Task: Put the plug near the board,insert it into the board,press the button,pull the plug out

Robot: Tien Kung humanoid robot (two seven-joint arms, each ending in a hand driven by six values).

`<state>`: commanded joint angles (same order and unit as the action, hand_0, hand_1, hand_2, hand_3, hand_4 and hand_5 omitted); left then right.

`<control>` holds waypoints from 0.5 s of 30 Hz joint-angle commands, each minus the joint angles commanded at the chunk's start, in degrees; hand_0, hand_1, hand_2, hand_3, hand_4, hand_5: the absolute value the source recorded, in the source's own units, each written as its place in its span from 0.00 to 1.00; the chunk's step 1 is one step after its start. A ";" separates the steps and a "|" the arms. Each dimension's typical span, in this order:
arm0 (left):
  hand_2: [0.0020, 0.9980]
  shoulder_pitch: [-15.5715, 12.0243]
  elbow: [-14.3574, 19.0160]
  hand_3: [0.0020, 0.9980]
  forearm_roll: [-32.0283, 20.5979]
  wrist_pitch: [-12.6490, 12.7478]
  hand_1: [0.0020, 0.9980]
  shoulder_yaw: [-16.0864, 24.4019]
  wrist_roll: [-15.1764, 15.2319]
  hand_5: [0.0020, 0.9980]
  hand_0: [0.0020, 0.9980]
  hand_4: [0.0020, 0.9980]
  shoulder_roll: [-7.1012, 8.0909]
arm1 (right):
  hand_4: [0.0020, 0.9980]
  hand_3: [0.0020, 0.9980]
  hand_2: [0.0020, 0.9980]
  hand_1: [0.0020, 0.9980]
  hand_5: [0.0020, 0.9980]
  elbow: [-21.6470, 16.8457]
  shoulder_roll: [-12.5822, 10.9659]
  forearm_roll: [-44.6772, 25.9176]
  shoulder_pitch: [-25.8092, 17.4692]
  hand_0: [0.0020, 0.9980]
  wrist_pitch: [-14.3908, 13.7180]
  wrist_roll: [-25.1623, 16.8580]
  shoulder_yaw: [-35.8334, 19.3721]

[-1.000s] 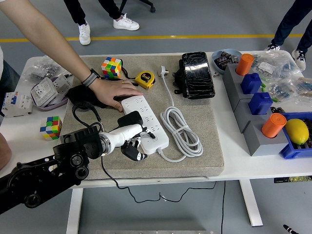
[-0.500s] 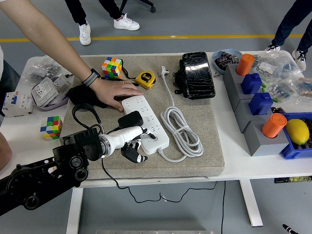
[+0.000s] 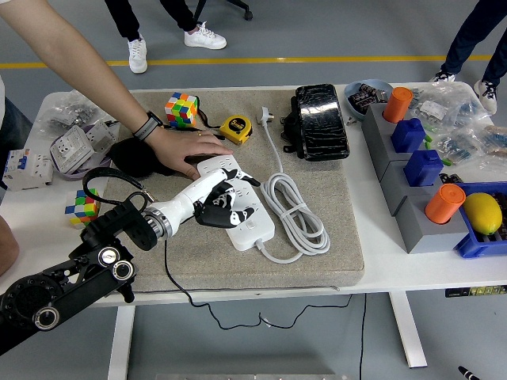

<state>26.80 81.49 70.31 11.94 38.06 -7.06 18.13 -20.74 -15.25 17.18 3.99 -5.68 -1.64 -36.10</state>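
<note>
One camera only: it sat high on the robot's side, looking forward and down over the white table (image 3: pixel 380 265), floor beyond.

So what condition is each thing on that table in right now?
Power strip: flat on the mat, held down by a person's hand.
Left hand: over the strip, fingers curled around a black plug.
White cable: coiled.
Tape measure: closed.

white power strip (image 3: pixel 238 207) — flat on grey mat | black plug (image 3: pixel 212 214) — over its near half
</note>
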 joint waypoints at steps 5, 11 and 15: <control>0.46 -1.27 -2.51 0.58 -11.17 6.75 0.42 -0.91 9.63 0.20 0.29 0.81 -0.17 | 0.95 0.55 0.61 0.64 0.51 0.00 0.04 0.04 0.00 0.57 0.00 0.00 -0.09; 0.59 -2.41 -4.60 0.58 -24.28 9.13 0.61 -1.29 17.48 0.24 0.45 0.82 -0.26 | 0.95 0.55 0.61 0.64 0.51 0.01 0.08 0.08 -0.03 0.57 0.00 -0.01 -0.05; 0.66 -2.80 -5.73 0.62 -28.95 10.19 0.71 -1.05 20.32 0.25 0.69 0.83 -0.32 | 0.95 0.55 0.61 0.64 0.51 0.02 0.08 0.09 -0.01 0.57 0.00 0.00 -0.05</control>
<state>24.00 75.76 41.36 22.14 37.01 13.26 17.80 -20.73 -15.18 17.26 3.98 -5.68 -1.64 -36.14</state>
